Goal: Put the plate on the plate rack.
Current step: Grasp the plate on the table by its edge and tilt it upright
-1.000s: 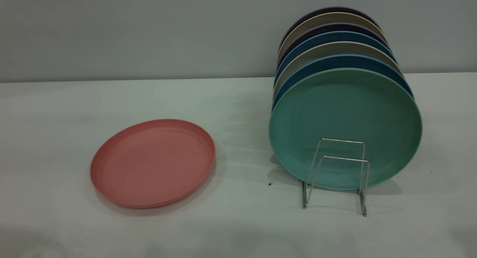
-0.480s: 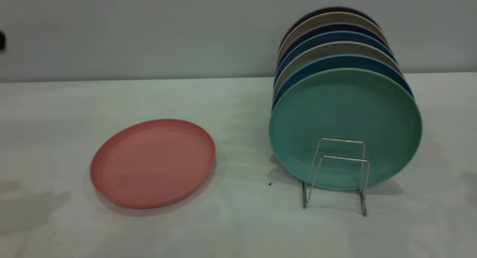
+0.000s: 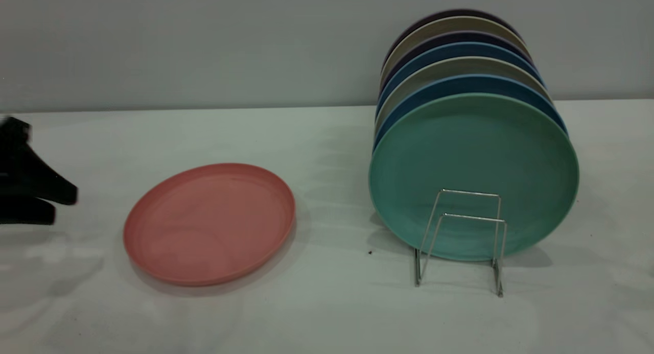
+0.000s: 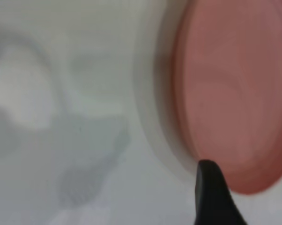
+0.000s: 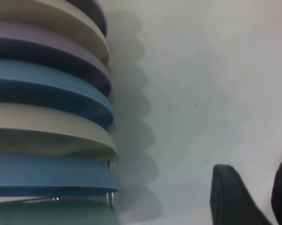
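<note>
The salmon-pink plate (image 3: 209, 222) lies flat on the white table, left of centre. It also shows in the left wrist view (image 4: 230, 93). My left gripper (image 3: 64, 204) has come in at the exterior view's left edge, open and empty, a short way left of the plate and apart from it. In its wrist view the left gripper (image 4: 248, 187) has wide-apart fingers at the plate's near rim. The silver wire plate rack (image 3: 462, 231) stands at the right, with two free loops in front. My right gripper (image 5: 256, 183) is open and empty over bare table beside the rack's plates.
Several plates stand upright in the rack: a teal-green plate (image 3: 472, 175) in front, then blue (image 3: 460, 86), beige and dark ones behind. They show edge-on in the right wrist view (image 5: 47, 89). A grey wall runs behind the table.
My left gripper has come into the exterior view from the left edge and dropped from high up to a little above the table beside the pink plate. Plate and rack have not moved.
</note>
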You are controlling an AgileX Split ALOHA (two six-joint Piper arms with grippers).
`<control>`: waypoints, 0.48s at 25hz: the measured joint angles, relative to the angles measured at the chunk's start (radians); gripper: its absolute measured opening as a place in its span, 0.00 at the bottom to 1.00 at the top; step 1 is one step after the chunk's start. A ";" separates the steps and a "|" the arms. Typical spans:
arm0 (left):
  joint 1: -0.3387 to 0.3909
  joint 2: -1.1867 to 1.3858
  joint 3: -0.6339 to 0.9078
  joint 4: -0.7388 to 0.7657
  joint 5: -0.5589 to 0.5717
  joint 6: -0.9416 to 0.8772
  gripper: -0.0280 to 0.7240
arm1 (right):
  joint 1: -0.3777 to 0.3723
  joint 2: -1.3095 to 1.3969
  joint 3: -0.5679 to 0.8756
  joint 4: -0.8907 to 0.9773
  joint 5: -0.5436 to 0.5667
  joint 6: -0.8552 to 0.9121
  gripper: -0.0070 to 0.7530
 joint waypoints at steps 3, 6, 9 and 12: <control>-0.048 0.042 -0.021 -0.012 -0.070 0.001 0.57 | 0.000 0.027 -0.017 0.002 0.001 -0.016 0.32; -0.080 0.075 -0.050 -0.018 -0.111 0.001 0.57 | 0.000 0.048 -0.030 0.002 0.006 -0.020 0.32; -0.089 0.108 -0.083 -0.023 -0.113 -0.016 0.57 | 0.000 0.063 -0.031 0.003 0.006 -0.025 0.32; -0.089 0.143 -0.114 -0.026 -0.114 -0.024 0.57 | 0.000 0.069 -0.034 0.007 0.002 -0.042 0.32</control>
